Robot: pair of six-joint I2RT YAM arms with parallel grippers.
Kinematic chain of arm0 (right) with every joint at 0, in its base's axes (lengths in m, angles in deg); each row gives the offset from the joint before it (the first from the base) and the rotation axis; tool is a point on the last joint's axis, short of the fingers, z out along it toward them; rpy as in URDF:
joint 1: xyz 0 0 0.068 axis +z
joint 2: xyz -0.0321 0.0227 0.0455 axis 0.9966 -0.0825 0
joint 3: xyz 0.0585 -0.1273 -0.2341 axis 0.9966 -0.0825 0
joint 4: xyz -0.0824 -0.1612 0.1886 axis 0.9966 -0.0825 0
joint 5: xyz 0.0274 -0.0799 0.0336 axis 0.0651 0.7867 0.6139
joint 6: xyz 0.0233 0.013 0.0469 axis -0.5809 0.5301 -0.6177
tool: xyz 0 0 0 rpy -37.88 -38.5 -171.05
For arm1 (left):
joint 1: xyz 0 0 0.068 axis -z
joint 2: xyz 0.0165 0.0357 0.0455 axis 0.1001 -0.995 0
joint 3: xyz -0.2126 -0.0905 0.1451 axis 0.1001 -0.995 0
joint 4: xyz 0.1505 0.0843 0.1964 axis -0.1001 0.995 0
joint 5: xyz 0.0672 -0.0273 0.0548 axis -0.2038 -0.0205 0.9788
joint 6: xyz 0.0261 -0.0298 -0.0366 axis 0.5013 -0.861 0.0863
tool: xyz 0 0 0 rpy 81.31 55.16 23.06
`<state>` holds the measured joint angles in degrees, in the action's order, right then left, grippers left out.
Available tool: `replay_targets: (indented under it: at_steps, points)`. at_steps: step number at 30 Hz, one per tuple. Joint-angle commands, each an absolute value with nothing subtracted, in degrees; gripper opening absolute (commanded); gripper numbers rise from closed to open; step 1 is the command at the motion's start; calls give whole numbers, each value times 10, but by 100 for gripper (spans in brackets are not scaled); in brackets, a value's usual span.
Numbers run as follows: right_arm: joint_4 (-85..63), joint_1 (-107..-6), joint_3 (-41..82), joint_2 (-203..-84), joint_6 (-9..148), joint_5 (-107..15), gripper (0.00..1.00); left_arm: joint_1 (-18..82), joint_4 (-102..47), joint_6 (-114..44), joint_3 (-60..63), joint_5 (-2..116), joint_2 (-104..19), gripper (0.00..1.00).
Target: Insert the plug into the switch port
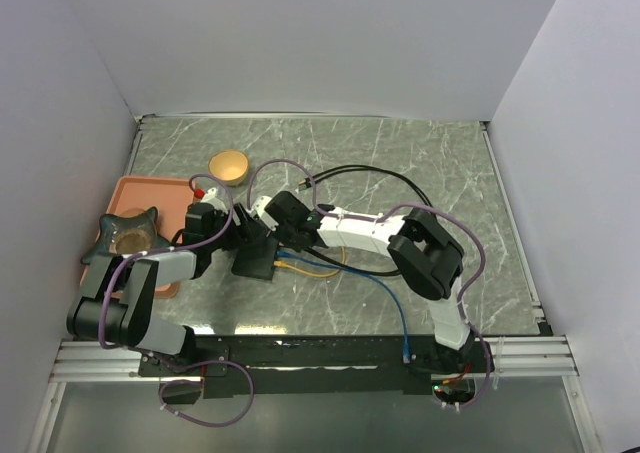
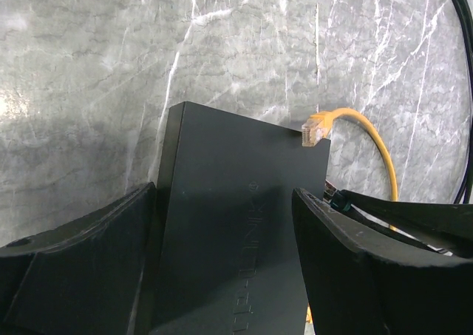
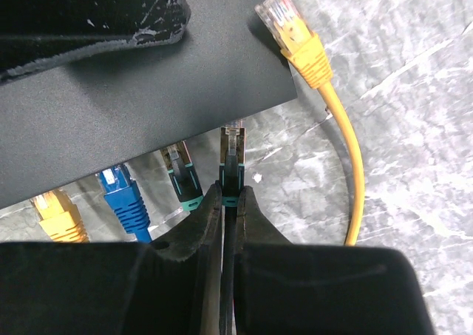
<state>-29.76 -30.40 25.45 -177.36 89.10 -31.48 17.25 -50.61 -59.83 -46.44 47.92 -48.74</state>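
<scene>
Right gripper (image 3: pixel 230 196) is pinching the plug (image 3: pixel 232 154), hovering just short of the switch (image 3: pixel 148 106) at twelve o'clock, not yet inserted; left gripper (image 2: pixel 225 202) is clamping the switch.

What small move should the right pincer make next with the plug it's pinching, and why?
Probably nudge the plug straight ahead into the switch. The right pincer is shut on it, and its tip sits just at the switch's port edge, beside the neighbouring plug already there. The left pincer seems to clamp the switch from both sides, so it should not slide.
</scene>
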Motion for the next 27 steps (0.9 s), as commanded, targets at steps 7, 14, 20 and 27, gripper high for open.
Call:
replay_targets:
  at_steps: [7, 14, 20, 27]
  points:
    - [-220, -293, 326, -1800, 926, -431, 0, 196, -548, -630, -474, 373, -519, 78]
    - [-238, -293, 341, -1812, 932, -447, 0, 202, -554, -628, -470, 363, -534, 72]
    - [-213, -292, 331, -1798, 937, -449, 0, 206, -547, -622, -465, 362, -539, 67]
    - [-204, -301, 336, -1780, 957, -497, 0, 209, -554, -622, -466, 368, -547, 67]
